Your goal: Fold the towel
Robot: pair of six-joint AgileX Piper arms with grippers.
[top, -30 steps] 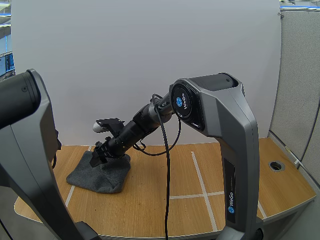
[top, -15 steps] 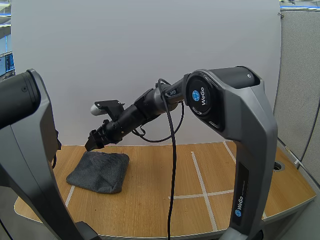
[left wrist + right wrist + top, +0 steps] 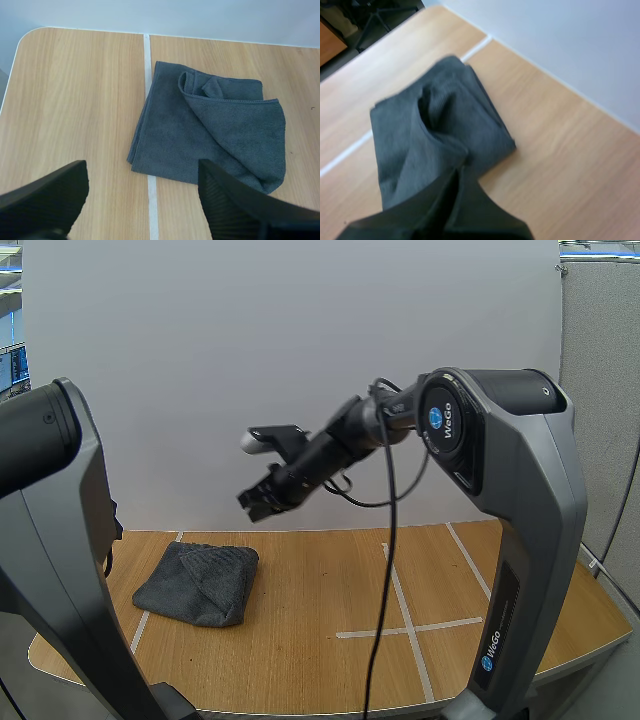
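Right gripper (image 3: pixel 255 503) higher, off towel (image 3: pixel 198 583)

The right arm (image 3: pixel 500 500) is stretched out, the right gripper (image 3: pixel 258 502) in the air above the towel (image 3: pixel 200 582), fingers pressed together. The left gripper (image 3: pixel 142 210) hangs over the towel, fingers spread.

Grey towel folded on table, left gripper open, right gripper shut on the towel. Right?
No: the right gripper is shut on nothing, raised clear of the grey towel, per the high view. Towel folded on the table, left gripper open: correct.
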